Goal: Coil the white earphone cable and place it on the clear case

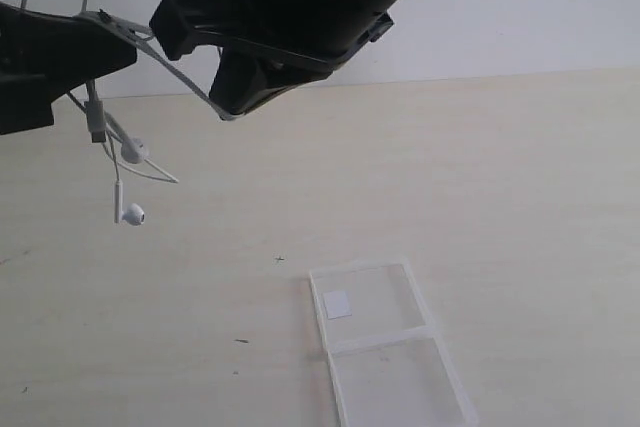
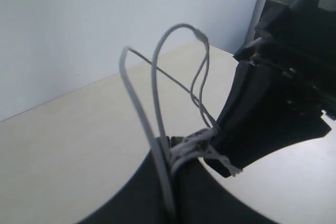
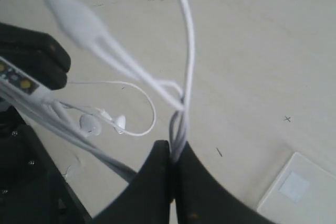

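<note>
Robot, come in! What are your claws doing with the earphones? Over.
Left claw and right claw both shut on the white earphone cable, held up above the table. Clear case lies open, nothing on it. Nothing seen in the way.

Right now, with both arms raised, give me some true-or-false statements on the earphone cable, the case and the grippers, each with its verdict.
1. The left gripper and the right gripper are both shut on the white earphone cable. True.
2. The cable lies coiled on the clear case. False: it hangs in the air between the grippers, and the case bears only its white sticker.
3. The earbuds dangle below the left gripper. True.
4. The clear case is folded shut. False: its two halves lie open flat on the table.
</note>
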Robot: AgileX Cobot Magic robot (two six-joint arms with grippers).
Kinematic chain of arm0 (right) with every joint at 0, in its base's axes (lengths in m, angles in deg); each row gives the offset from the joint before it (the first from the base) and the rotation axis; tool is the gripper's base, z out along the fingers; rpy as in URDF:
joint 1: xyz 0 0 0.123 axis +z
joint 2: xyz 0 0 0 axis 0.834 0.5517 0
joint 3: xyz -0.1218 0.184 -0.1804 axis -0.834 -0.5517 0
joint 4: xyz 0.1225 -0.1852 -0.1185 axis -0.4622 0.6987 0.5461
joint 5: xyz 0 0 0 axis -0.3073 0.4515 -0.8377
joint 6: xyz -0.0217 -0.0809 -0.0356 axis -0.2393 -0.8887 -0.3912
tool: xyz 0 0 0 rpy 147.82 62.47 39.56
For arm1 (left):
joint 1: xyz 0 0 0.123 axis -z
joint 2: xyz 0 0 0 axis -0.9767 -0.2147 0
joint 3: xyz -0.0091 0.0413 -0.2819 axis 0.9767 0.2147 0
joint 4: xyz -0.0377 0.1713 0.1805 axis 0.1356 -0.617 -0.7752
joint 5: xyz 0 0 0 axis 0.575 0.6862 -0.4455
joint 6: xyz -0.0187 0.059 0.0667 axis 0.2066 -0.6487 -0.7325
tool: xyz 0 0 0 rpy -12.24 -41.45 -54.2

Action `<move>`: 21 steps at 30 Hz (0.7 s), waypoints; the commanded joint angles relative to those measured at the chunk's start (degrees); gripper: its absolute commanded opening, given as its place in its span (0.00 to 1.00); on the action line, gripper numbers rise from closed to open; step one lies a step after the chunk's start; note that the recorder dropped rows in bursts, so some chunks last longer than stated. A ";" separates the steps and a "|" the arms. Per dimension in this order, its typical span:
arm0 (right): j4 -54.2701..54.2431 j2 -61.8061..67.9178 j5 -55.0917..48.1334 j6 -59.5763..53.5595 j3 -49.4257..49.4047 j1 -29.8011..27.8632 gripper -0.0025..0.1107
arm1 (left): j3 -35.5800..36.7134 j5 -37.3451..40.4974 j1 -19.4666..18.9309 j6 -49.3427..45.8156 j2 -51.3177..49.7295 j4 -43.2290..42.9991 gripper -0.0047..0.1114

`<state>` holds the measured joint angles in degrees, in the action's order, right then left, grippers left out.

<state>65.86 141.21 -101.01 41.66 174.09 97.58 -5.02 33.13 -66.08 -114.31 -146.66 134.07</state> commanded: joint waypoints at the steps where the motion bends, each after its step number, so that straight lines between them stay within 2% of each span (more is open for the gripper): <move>1: 1.06 -0.40 -1.77 -2.87 -0.89 -0.36 0.07 | -0.73 -2.30 -0.13 0.41 0.70 2.44 0.04; 4: -0.31 -0.40 -1.18 -3.01 -0.89 -0.36 0.22 | -0.73 -2.71 -0.13 0.41 0.70 2.44 0.04; 9: -1.89 -0.40 -0.74 -3.01 -0.89 -0.36 0.53 | -0.73 -4.38 -0.13 0.41 0.70 2.44 0.04; 11: -1.89 -0.40 -0.75 -2.76 -0.89 -0.36 0.61 | -0.73 -4.92 -0.13 0.41 0.70 2.44 0.04; 14: -1.79 -0.40 -0.75 -2.15 -0.89 -0.36 0.65 | -0.73 -4.92 -0.13 0.41 0.70 2.44 0.04; 21: -1.79 -0.40 -1.27 0.88 -0.89 -0.36 0.62 | -0.73 -5.35 -0.13 0.41 0.70 2.44 0.04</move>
<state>64.16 140.98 -102.26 40.97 173.38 97.58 -5.35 28.39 -66.08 -114.31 -146.45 135.79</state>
